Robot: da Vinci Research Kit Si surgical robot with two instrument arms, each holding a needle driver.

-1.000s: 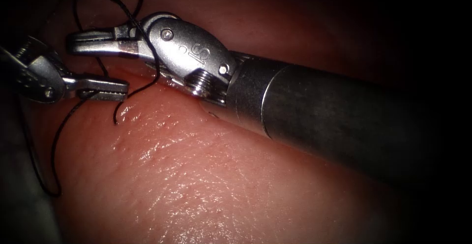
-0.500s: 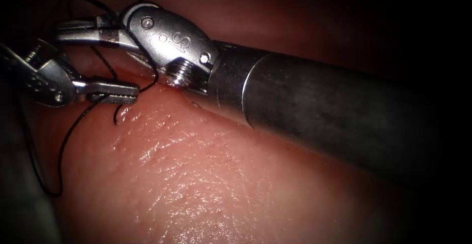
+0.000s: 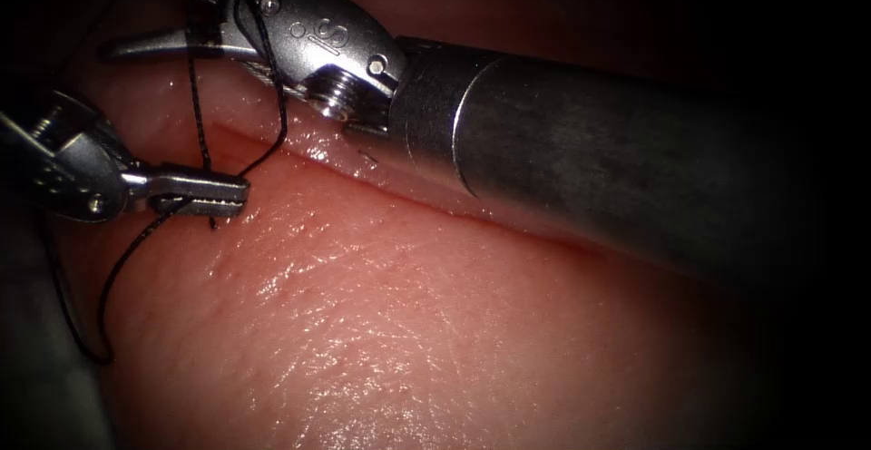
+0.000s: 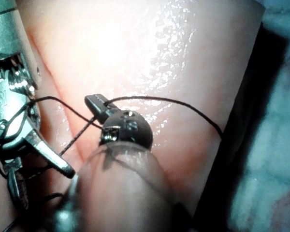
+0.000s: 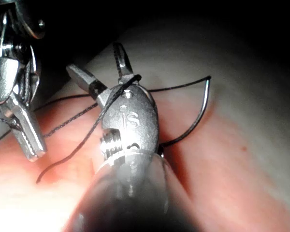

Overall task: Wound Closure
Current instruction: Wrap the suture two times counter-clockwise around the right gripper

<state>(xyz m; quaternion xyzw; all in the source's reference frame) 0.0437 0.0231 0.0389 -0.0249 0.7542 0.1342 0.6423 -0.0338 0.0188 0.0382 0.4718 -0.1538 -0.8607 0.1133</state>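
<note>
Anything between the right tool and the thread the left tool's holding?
Nothing visible. The left tool grips the thread over the tissue; the right tool's open, empty jaws hang close by, thread looped over its wrist. The needle lies beside it; whether it enters the tissue is unclear.

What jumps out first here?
The right arm's big grey steel claw, open and empty, with thin black thread looped around its wrist, above the cut. Left of it, the left arm's small steel claw grips that thread over glistening pink tissue. A thin curved steel needle lies unheld by the right tool; whether it enters tissue is unclear.
</note>
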